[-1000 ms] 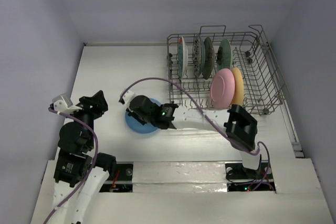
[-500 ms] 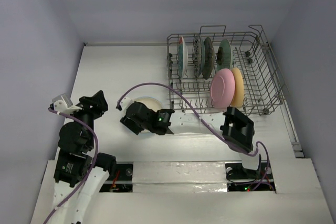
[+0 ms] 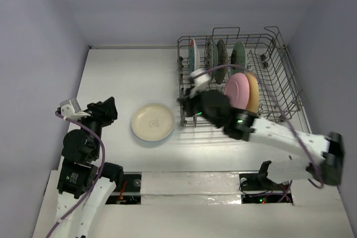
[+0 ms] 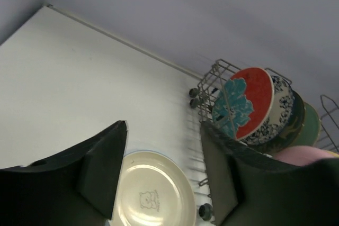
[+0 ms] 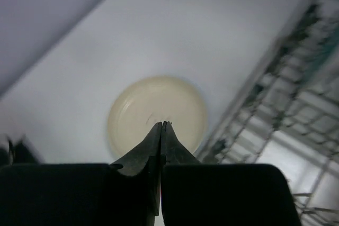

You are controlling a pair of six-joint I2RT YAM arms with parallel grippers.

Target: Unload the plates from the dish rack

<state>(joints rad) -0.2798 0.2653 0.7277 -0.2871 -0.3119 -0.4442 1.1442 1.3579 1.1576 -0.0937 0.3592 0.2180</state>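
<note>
From above, the cream plate [image 3: 153, 122] lies flat on the desk [image 3: 117, 71], just left of the dish rack [image 3: 279, 87], where the other plates [image 3: 237, 92] stand upright. The right gripper [image 3: 185, 104] hovers at the rack's near-left corner.

Left wrist: the left gripper [image 4: 163, 130] is spread wide and empty.

Right wrist: the gripper is clenched on nothing, above the cream plate.

The right pincer [image 5: 161, 125] has drawn away from its spot low over the tabletop [image 3: 111, 76] to the front-left corner of the dish rack [image 3: 281, 54]; its arm has swung out to the right; the cream plate [image 3: 153, 122], half hidden a moment ago, now lies flat and uncovered.
</note>
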